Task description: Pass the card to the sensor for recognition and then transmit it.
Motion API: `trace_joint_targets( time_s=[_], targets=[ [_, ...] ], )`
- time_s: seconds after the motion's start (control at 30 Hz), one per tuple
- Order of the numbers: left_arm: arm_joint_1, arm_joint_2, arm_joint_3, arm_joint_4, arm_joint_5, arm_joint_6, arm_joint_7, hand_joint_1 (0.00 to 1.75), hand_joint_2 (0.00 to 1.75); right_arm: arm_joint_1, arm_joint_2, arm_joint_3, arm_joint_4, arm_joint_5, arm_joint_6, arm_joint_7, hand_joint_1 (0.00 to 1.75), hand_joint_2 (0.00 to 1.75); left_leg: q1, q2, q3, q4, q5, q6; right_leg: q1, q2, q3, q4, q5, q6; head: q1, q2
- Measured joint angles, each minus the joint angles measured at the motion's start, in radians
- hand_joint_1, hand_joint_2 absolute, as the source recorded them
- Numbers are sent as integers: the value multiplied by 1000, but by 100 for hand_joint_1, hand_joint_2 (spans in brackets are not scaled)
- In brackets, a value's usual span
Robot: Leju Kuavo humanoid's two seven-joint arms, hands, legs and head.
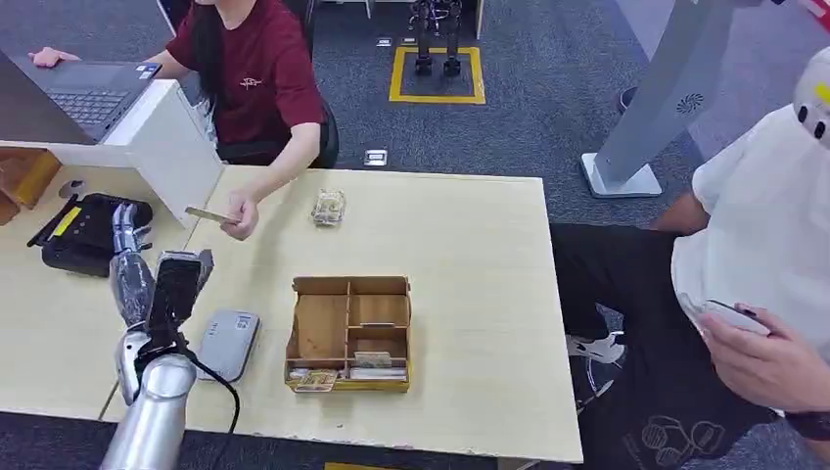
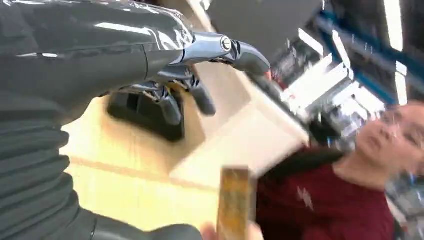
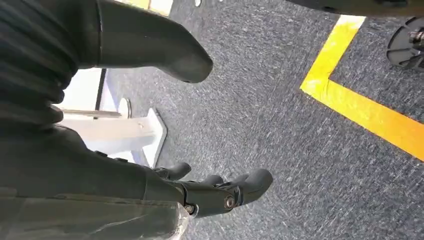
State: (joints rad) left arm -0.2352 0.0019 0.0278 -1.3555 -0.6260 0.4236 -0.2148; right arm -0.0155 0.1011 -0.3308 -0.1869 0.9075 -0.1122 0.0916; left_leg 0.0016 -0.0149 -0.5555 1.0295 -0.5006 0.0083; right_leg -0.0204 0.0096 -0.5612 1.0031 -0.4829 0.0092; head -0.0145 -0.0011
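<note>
The left hand's fingers [image 2: 170, 105] hang apart and released, grasping nothing; the left hand [image 1: 132, 257] is raised over the left side of the worktop [image 1: 470, 255] in the head view, palm toward the person in the dark red shirt [image 1: 256, 78], apparently ready to take something. The card [image 1: 207, 214] is not with the robot: the person's hand [image 1: 240, 215] pinches it flat just beyond the robot's fingers, near the white partition [image 1: 181, 137], likely offering it. The card also shows at the bottom centre of the left wrist view [image 2: 234, 202], blurred. Below the left hand lies a grey sensor [image 1: 230, 343], placed within easy reach for the reading step. The right hand [image 3: 220, 192] hangs over grey carpet [image 3: 280, 115], fingers loosely curled and holding nothing. A wooden tray [image 1: 350, 286] sits mid-worktop.
</note>
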Motion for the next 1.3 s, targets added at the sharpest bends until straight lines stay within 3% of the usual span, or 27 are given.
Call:
trace_joint_targets(
  time_s=[0.23, 0.4, 0.6, 0.83, 1.13, 1.3],
  targets=[
    [124, 48, -118, -170, -13, -157, -18, 0, 175, 5, 0, -34, 0, -5, -1, -3, 0, 175, 0, 1, -1, 0, -1, 1, 0, 1, -1, 0, 0, 0, 0, 0],
    [178, 72, -174, -247, -8, -192, -36, 0, 175, 6, 0, -45, -1, -5, -2, -3, 0, 175, 0, 1, -1, 0, -1, 1, 0, 1, -1, 0, 0, 0, 0, 0],
    [277, 125, -245, -369, -7, -256, -107, 0, 175, 8, 0, -69, -4, -6, -3, -8, 0, 175, 0, 2, -1, 0, -1, 1, 0, 1, -1, 0, 0, 0, 0, 0],
    [412, 211, -313, -453, -84, -227, -163, 0, 175, 10, 0, -94, -5, 3, -3, -16, 0, 175, 0, 2, -1, 0, -2, 0, 0, 2, -2, 0, -1, 0, 0, 0],
    [497, 282, -409, -476, -211, -74, -106, 0, 175, 9, 0, -123, -6, 29, 2, -22, 0, 175, 0, 1, -1, 0, -1, 0, 0, 1, -2, 0, -1, 0, 0, 0],
    [501, 305, -465, -474, -259, -33, -78, 0, 175, 9, 0, -135, -10, 41, 2, -26, 0, 175, 0, 1, -1, 0, -1, 0, 0, 1, -1, 0, -1, 0, 0, 0]
  ],
)
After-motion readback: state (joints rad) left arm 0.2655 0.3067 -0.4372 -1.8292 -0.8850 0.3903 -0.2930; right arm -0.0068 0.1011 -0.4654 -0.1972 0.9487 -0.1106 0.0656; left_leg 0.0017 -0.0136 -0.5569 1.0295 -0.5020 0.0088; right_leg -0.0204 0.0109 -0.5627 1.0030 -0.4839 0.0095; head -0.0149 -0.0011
